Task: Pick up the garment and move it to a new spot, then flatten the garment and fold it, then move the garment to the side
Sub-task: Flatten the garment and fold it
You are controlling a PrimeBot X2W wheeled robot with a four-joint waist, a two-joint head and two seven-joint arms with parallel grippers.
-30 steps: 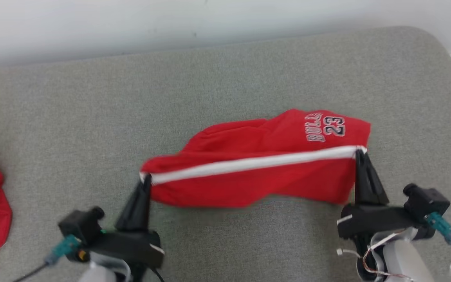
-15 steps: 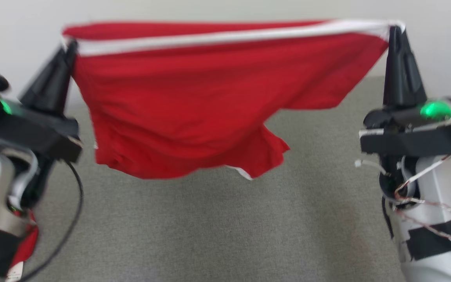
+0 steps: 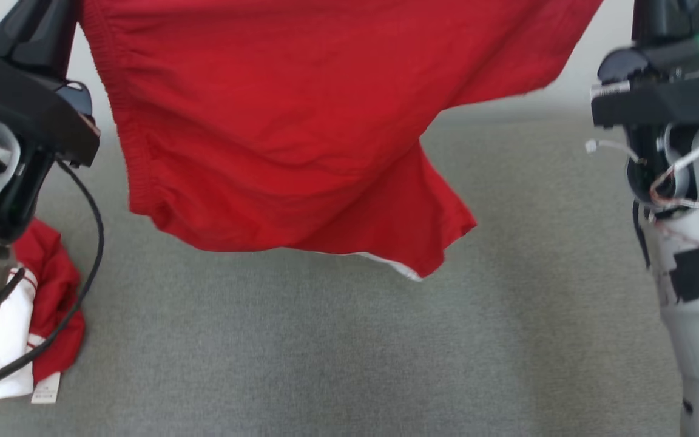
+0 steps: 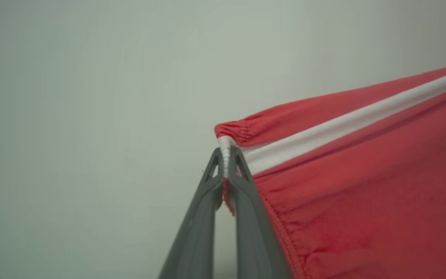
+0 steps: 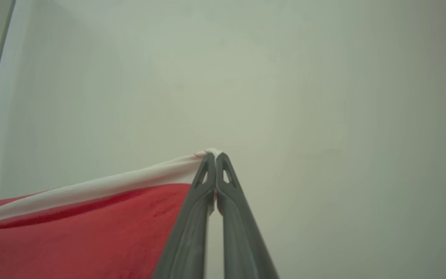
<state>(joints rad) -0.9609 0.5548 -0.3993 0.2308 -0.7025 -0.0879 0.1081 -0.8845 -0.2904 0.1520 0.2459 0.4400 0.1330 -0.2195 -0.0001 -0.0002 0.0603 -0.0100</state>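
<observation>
The left gripper (image 4: 225, 164) is clamped on the gathered waistband corner of the red garment (image 3: 276, 121), with white trim pinched between its nearly meeting tips. The right gripper (image 5: 215, 161) is closed tight on the opposite corner, at the end of the white stripe (image 5: 91, 188). Stretched between the two, the garment hangs in the air above the grey surface (image 3: 325, 352), its lower hem drooping to a point. A second red-and-white cloth (image 3: 52, 291) lies crumpled on the surface at the robot's left, beside the left arm.
</observation>
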